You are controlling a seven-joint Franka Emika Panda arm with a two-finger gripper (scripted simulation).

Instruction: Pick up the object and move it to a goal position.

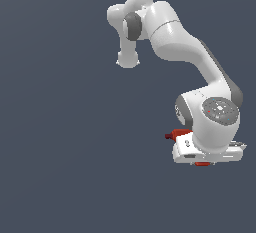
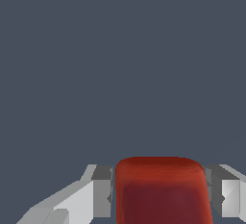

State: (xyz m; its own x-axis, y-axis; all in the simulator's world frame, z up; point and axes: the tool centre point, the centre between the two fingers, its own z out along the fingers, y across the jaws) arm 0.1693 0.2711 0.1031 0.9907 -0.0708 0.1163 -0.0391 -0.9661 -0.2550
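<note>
Red nearly fills the gap between the two fingers in the wrist view, and that is the object (image 2: 161, 189), a rounded, glossy block with a darker shaded face, sitting squarely between the jaws. One grey-and-white finger (image 2: 93, 196) stands at one flank, and its partner is at the other, with a thin strip of background showing between the left finger and the object.

Over in the exterior view, the white arm (image 1: 175, 37) reaches out from its base high in the frame, bends through a grey-trimmed elbow and drops down to the lower right. The wrist there is a big white drum with a round grey cap dotted with small red marks. Below it sits the white hand (image 1: 207, 153), flat and wide, lying across the picture. Bits of red peek out around it: a darker red stub (image 1: 174, 135) juts from the exterior view's left of the hand, just behind the wrist, and a thin orange-red sliver shows at the lower edge of the hand. Most of the object is hidden by the wrist and hand from this angle.

Everything else is plain slate-grey background (image 1: 60, 152), the same flat tone in both views, with no seam or edge to tell floor from distance.
</note>
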